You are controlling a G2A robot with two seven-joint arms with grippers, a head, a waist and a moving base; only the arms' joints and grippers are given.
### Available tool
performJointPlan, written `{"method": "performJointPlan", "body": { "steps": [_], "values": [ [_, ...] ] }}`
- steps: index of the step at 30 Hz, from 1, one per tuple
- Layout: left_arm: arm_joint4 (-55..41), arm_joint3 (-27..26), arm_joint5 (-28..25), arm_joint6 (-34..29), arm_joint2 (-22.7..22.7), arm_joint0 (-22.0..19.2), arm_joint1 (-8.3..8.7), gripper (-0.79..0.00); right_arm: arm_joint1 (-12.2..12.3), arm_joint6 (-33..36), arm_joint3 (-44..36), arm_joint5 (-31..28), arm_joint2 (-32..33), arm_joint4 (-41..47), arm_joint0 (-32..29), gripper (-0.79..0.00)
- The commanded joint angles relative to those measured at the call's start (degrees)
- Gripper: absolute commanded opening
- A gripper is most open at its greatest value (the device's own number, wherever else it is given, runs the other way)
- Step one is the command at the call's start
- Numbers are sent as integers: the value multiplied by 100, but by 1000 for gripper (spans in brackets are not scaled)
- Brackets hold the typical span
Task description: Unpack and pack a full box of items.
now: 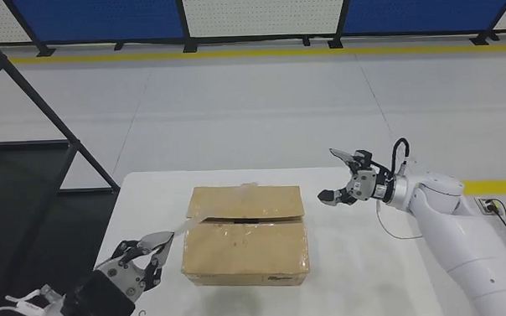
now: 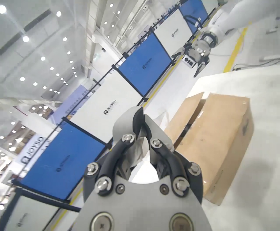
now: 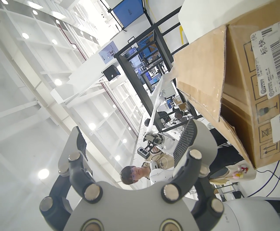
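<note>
A brown cardboard box sits in the middle of the white table; its far top flap is lifted a little along the seam. My left gripper is off the box's left side, shut on a strip of clear tape that runs back to the left end of the top seam. The left wrist view shows the fingers pinching crumpled tape beside the box. My right gripper hangs open to the right of the box, apart from it, holding nothing. The right wrist view shows its jaws spread, the box and the stretched tape.
A black metal frame stands off the table's left side. Blue and white partition panels line the far floor. Bare tabletop lies right of the box and in front of it.
</note>
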Motion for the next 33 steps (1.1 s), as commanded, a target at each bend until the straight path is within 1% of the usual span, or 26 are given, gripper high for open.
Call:
{"method": "performJointPlan", "body": {
  "steps": [1, 5, 8, 11, 14, 18, 22, 24, 27, 33],
  "values": [
    [-585, 236, -148, -252, 96, -109, 7, -785, 17, 44, -107, 17, -2, -73, -65, 0],
    [-1669, 692, -291, -825, 297, -404, 25, -785, 54, 205, -265, 65, -12, -224, -178, 0],
    [-2461, 996, -402, -1264, 457, -624, 48, -785, 75, 199, -300, 129, -22, -367, -187, 0],
    [-2952, 1128, -397, -1630, 555, -822, 74, -785, 75, 199, -300, 129, -22, -367, -187, 0],
    [-3189, 1165, -356, -1861, 610, -948, 97, -785, 69, 177, -374, 101, -39, -348, -233, 0],
    [-3423, 1142, -410, -1879, 703, -1022, 116, -785, 34, -62, -826, 71, -120, -302, -360, 0],
    [-3803, 1196, -437, -1851, 749, -1030, 133, -785, -6, -234, -1057, -73, -199, -317, -360, 0],
    [-4008, 1208, -486, -1850, 743, -1028, 145, -785, -31, -305, -1074, -102, -238, -282, -340, 0],
    [-4270, 1205, -396, -1806, 689, -1006, 156, -785, -76, -347, -1024, -30, -315, -183, -279, 0],
    [-4462, 1177, -283, -1847, 654, -957, 180, -785, -129, -438, -823, -21, -352, -36, -220, 0]
  ]
}}
